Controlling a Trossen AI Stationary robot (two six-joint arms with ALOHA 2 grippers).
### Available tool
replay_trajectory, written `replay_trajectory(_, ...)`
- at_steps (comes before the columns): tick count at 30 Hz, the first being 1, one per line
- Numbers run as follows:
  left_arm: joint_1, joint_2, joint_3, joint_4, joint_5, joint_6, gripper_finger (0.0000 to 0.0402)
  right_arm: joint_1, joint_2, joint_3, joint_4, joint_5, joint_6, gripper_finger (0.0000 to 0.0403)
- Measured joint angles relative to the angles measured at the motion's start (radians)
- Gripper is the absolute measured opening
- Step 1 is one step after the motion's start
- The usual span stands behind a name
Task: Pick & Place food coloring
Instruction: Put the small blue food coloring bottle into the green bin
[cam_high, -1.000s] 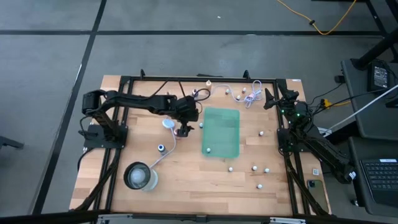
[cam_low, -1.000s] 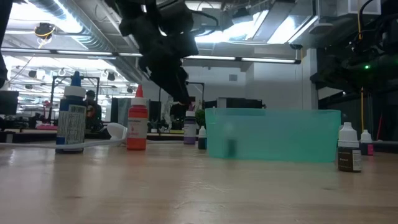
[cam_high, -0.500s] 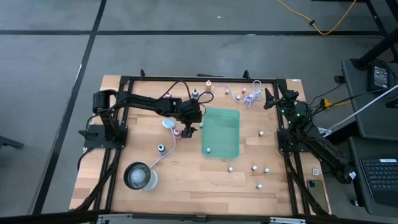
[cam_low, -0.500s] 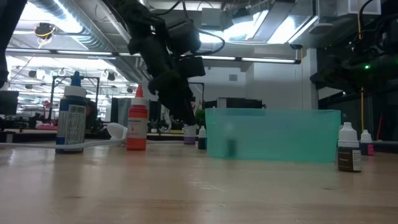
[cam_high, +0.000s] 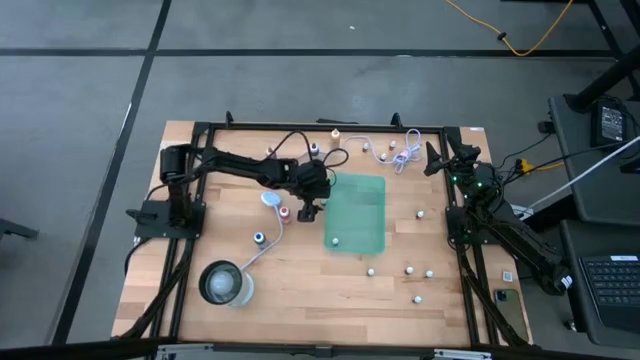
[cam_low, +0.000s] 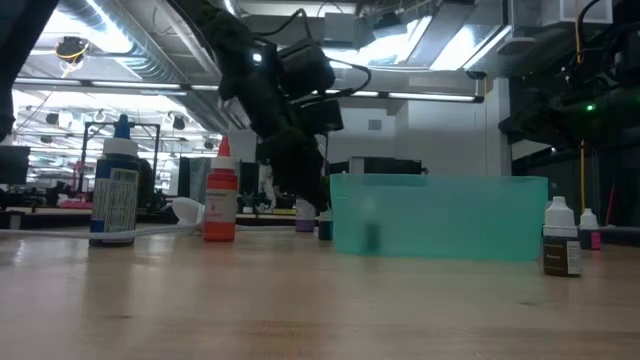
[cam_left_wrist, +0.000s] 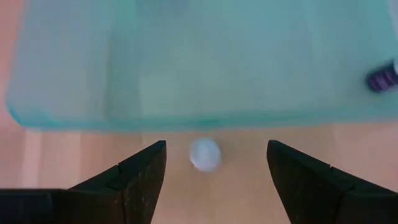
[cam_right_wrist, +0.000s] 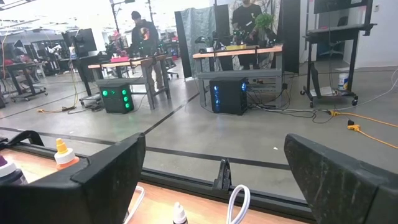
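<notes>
Teal bin (cam_high: 356, 213) beside outstretched left claw (cam_high: 309, 211), released, above a white-capped bottle (cam_left_wrist: 204, 154), right claw (cam_high: 433, 160) released

A wooden table (cam_high: 300, 290) carries a green translucent tray (cam_high: 356, 213) near its middle. Food coloring bottles (cam_high: 409, 270) are scattered between the tray and the right edge, with more along the far edge. A round glass container (cam_high: 224, 283) sits by the near-left corner, apparently cabled to a pale-blue puck (cam_high: 270, 199).
</notes>
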Motion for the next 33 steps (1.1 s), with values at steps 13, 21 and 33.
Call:
replay_trajectory(13, 0.013, 0.048, 0.023, 0.000, 0.035, 0.001, 0.0259, 0.000, 0.000, 0.000, 0.000, 0.000, 0.000, 0.0384)
replay_trajectory(21, 0.013, 0.048, 0.023, -0.011, 0.022, -0.010, 0.0200, 0.000, 0.000, 0.000, 0.000, 0.000, 0.000, 0.0384)
replay_trajectory(33, 0.012, 0.048, 0.023, -0.009, 0.033, -0.024, 0.0072, 0.000, 0.000, 0.000, 0.000, 0.000, 0.000, 0.0384)
